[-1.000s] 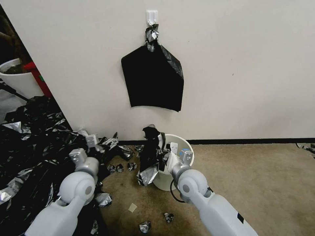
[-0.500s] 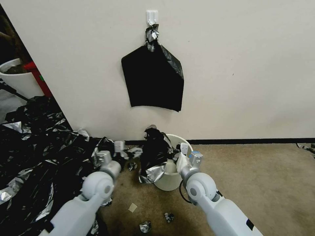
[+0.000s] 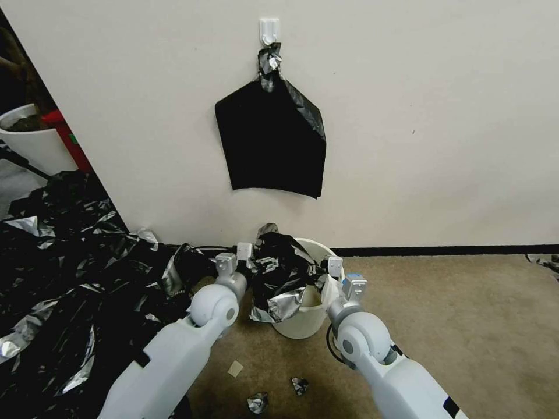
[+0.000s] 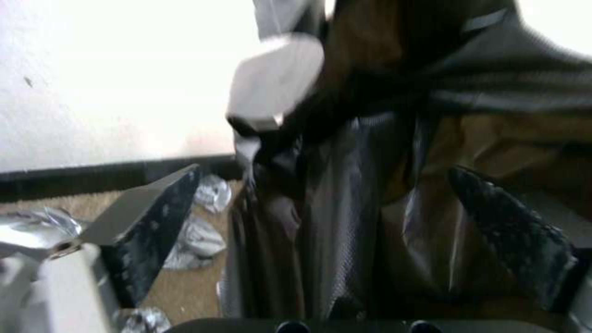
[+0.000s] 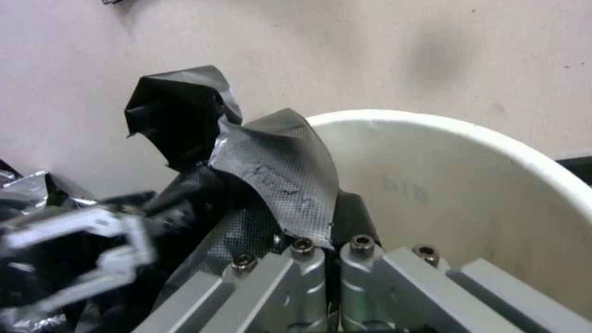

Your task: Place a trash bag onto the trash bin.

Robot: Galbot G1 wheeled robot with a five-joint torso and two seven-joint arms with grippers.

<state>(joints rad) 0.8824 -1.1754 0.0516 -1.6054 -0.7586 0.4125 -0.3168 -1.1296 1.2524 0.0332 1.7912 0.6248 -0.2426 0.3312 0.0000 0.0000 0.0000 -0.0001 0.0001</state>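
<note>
A thin, glossy black plastic trash bag (image 3: 280,273), wrinkled and glinting silver, hangs bunched over the left part of the rim of a round cream-white plastic trash bin (image 3: 311,317) that stands on the tan carpet (image 3: 454,326) against the pale wall (image 3: 419,128). From the head camera, the left end effector (image 3: 247,260) sits at the bag's left side beside the bin, and the right end effector (image 3: 333,277) reaches over the bin's right rim. The left wrist camera shows what the head view cannot: two dark, gritty fingers (image 4: 154,222) spread wide apart, with the draped film (image 4: 345,208) hanging between them and neither pad pressed against it. The right wrist camera looks over the metal fingers (image 5: 306,273), pressed together on a fold of the textured black film (image 5: 280,180) just at the bin's inner wall (image 5: 444,194), whose cream interior is bare on that side; the other arm's end effector appears blurred at that picture's edge. The head view takes in the flat black sheaf (image 3: 271,139) knotted to a white wall hook (image 3: 269,29), the wide heap of black bags (image 3: 64,273) on the floor to the left, and small crumpled scraps (image 3: 300,385) on the carpet.
</note>
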